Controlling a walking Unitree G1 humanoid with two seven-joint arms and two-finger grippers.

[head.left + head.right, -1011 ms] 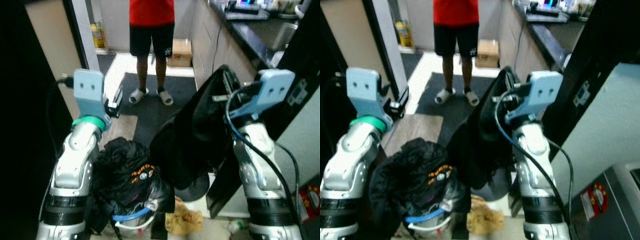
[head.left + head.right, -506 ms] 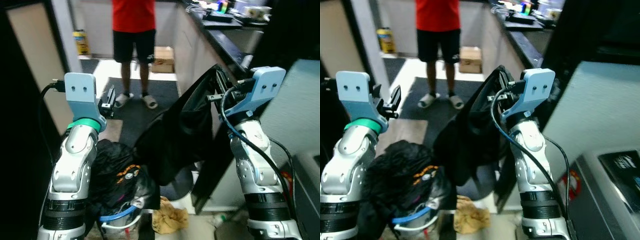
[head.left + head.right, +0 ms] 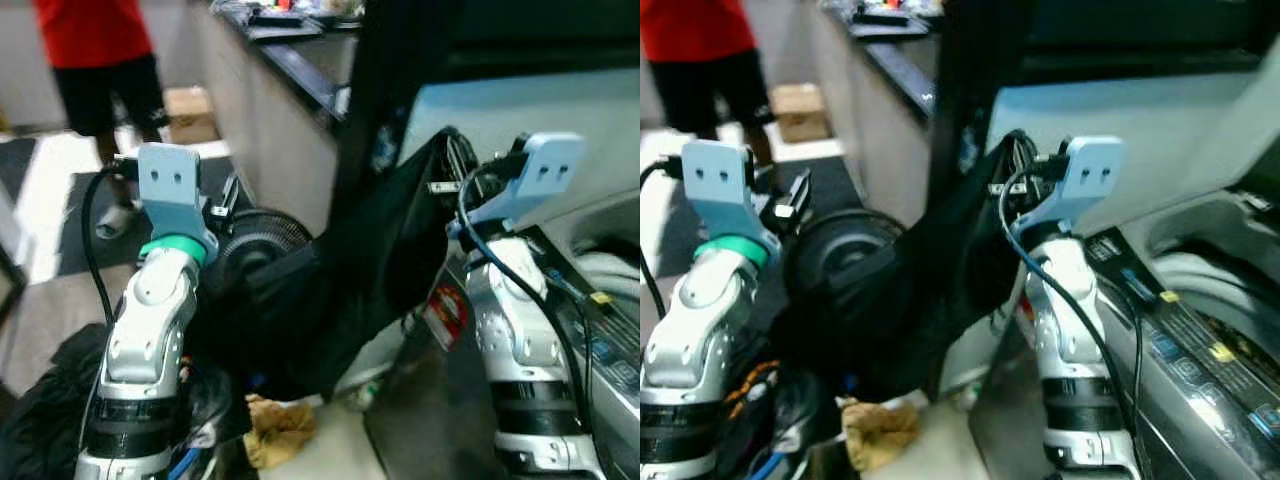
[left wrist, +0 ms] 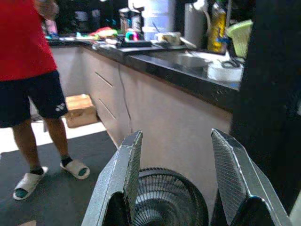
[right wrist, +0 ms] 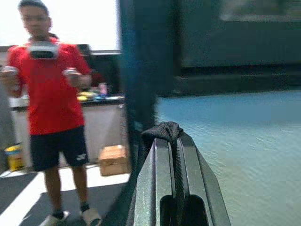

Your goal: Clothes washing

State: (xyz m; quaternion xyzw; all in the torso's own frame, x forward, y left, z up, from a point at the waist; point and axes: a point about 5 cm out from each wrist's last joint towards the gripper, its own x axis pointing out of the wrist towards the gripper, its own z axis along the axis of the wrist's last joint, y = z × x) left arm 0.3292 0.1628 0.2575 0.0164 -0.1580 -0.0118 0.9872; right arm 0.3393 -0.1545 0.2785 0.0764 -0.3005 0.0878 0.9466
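Right gripper (image 5: 176, 155) pinches a black garment (image 3: 340, 270) tight between closed fingers, holding it up near the washer (image 3: 1200, 290) while the cloth hangs down past a fan (image 3: 255, 250). Left gripper (image 4: 176, 183) hovers spread and empty over that fan. This looks like the carry-to-machine step (loading comes next, I'd judge): swing the garment over the drum opening, then release. Drum interior is cut off; the laundry pile (image 3: 40, 440) below is half hidden.

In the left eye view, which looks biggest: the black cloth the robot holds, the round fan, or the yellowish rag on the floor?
1. black cloth, hanging from the right gripper
2. round fan, partly hidden behind the cloth, so its full size is unsure
3. yellowish rag
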